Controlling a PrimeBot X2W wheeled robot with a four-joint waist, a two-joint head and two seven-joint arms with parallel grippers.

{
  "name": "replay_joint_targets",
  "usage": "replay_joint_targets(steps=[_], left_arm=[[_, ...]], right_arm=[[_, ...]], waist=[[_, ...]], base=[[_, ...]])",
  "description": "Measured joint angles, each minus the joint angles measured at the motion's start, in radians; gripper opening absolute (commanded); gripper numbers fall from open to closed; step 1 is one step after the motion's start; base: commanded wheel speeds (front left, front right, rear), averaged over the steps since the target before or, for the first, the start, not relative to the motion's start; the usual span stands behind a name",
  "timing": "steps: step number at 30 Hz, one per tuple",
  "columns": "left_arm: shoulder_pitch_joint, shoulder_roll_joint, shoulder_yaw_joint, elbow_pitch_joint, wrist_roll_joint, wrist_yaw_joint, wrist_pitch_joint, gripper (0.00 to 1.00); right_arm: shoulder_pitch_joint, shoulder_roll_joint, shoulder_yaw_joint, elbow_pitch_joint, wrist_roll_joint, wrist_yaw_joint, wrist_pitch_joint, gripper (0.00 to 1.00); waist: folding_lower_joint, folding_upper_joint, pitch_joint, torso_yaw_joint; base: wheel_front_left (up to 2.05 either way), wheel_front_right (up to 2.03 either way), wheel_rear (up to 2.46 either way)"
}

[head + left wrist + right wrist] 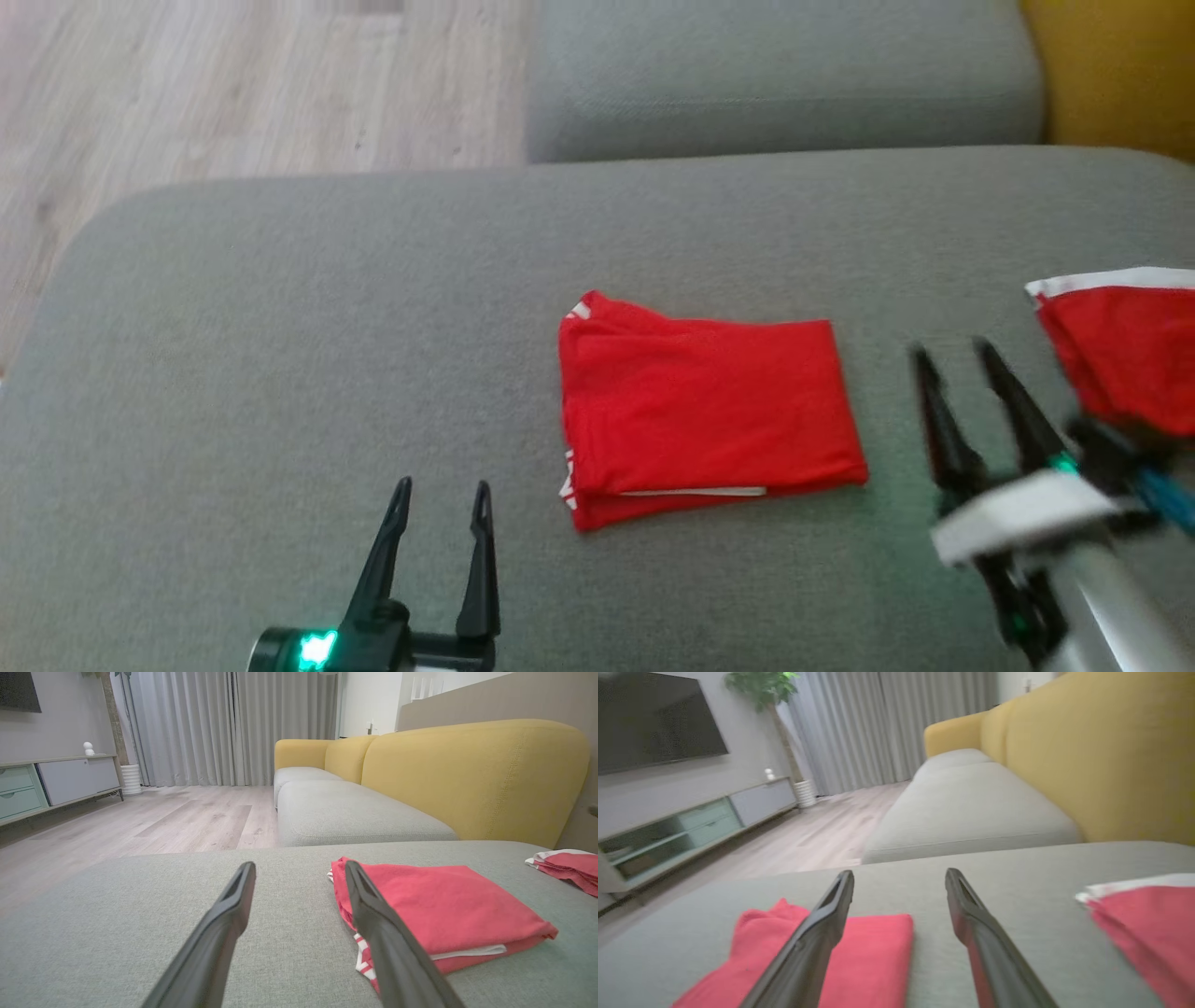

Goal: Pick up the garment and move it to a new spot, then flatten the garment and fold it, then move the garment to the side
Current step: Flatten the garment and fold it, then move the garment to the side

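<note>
Folded red garment (700, 411) lies flat on the grey cushion (280, 373), roughly mid-seat. It's a neat rectangle with white trim showing at its left and near edges.

Left gripper (442, 485): fingers spread wide, nothing between them. It's parked near the garment's left near corner, apart from it.

Right gripper (950, 350): motion-blurred in head view. The right wrist view shows its jaws wide apart and empty. It sits between the folded garment and a second red garment (1130, 355), which has a white band and lies at the cushion's right edge. It grips neither. Can't tell if its tips touch the cushion.

Storage: low cabinet (70, 779) across the wood floor (233, 84). Its drawer fronts are closed, and the shelf bay contents are too blurred to identify.

The yellow backrest (467, 774) runs behind the seats.
</note>
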Motion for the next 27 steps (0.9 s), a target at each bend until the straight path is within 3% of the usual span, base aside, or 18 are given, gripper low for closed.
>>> replay_joint_targets(steps=[4, 8, 15, 27], left_arm=[[0.016, -0.005, 0.024, 0.001, -0.01, -0.002, 0.0, 1.0], [0.043, -0.009, 0.059, 0.002, -0.028, -0.003, 0.0, 1.0], [0.097, -0.013, 0.119, 0.023, -0.033, -0.016, 0.0, 1.0], [0.113, -0.025, 0.168, 0.035, -0.017, -0.048, 0.0, 1.0]], right_arm=[[0.132, 0.027, -0.145, -0.053, -0.136, 0.0, 0.0, 1.0], [0.258, 0.072, -0.218, -0.125, -0.232, 0.0, 0.0, 1.0], [0.379, 0.091, -0.17, -0.182, -0.301, 0.0, 0.0, 1.0], [0.392, 0.116, -0.165, -0.186, -0.314, 0.0, 0.0, 1.0]], waist=[[-0.0001, 0.0, -0.037, -0.027], [-0.0001, 0.0, -0.068, -0.044], [-0.0001, 0.0, -0.104, -0.062], [0.0, 0.0, -0.123, -0.057]], base=[[0.0, 0.0, 0.0], [0.0, 0.0, 0.0], [0.0, 0.0, 0.0], [0.0, 0.0, 0.0]])
